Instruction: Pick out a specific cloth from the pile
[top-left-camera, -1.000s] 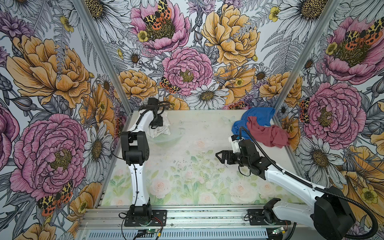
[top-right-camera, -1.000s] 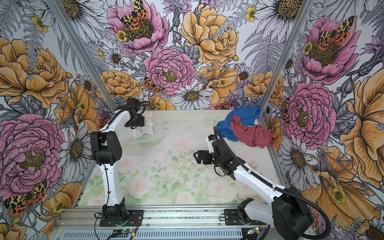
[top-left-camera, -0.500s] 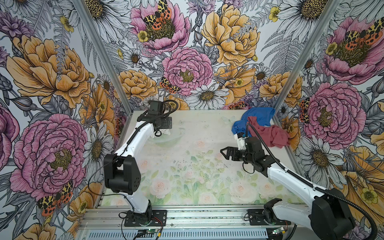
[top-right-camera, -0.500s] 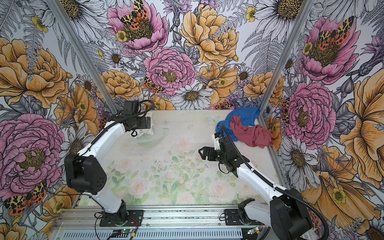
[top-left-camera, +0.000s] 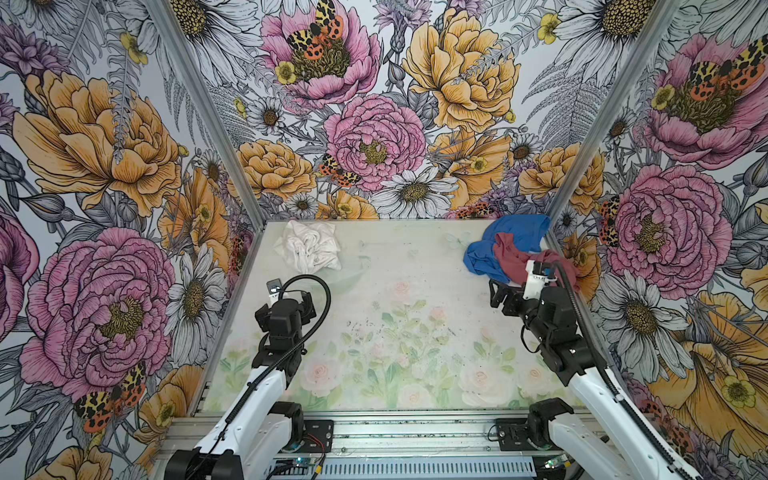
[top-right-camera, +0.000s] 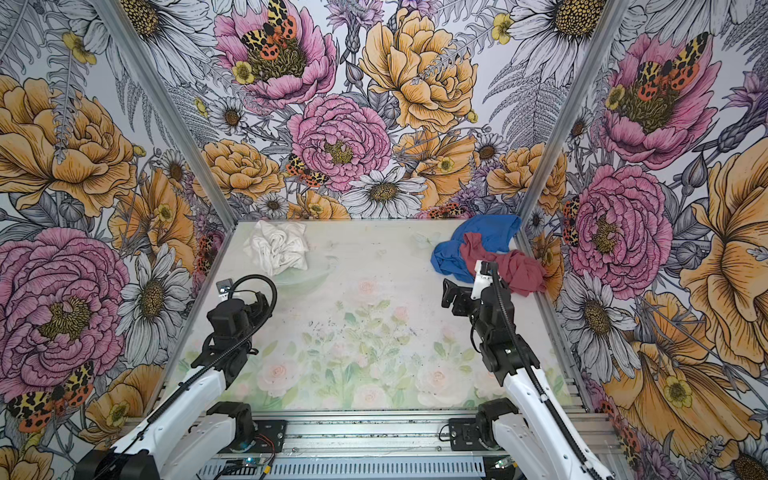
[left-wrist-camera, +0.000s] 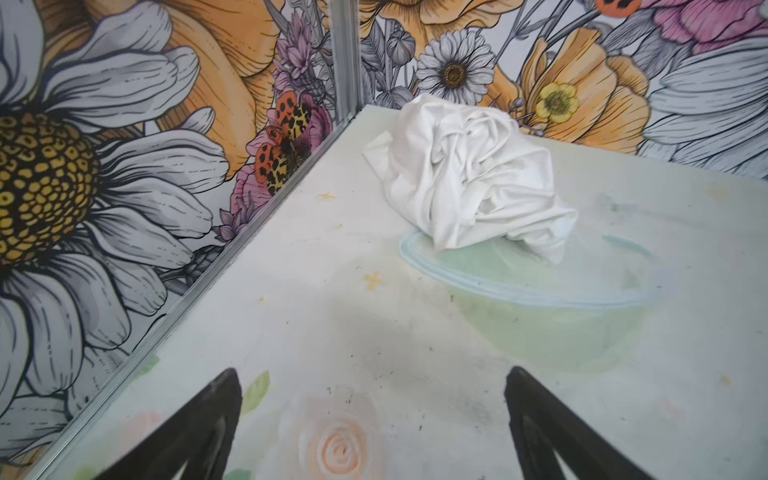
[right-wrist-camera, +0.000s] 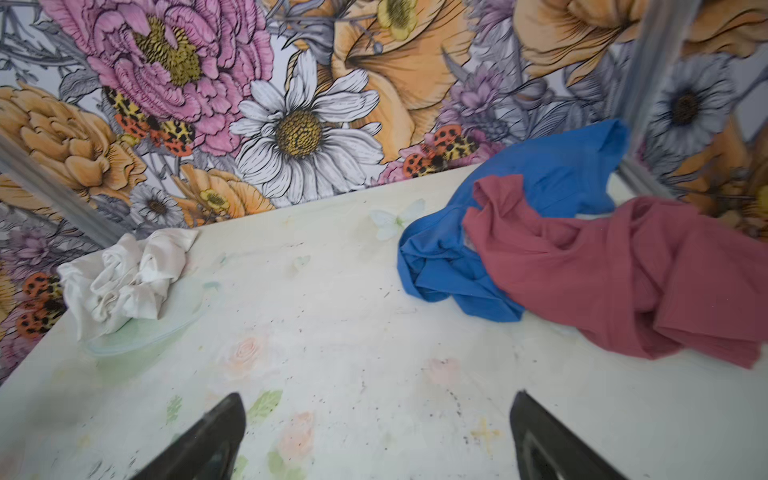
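The white cloth (top-left-camera: 309, 249) lies crumpled straight ahead of the left tool (left-wrist-camera: 372, 376), well apart from the right tool (right-wrist-camera: 376, 399); both gape empty.

Crumpled cloth (left-wrist-camera: 469, 174) (white) lies beyond the spread hand (left-wrist-camera: 372, 370).

Crumpled matt white cloth (left-wrist-camera: 469, 174)

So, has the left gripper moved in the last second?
Yes. In a top view the left gripper has pulled back from the white cloth toward the front rail, jaws open.
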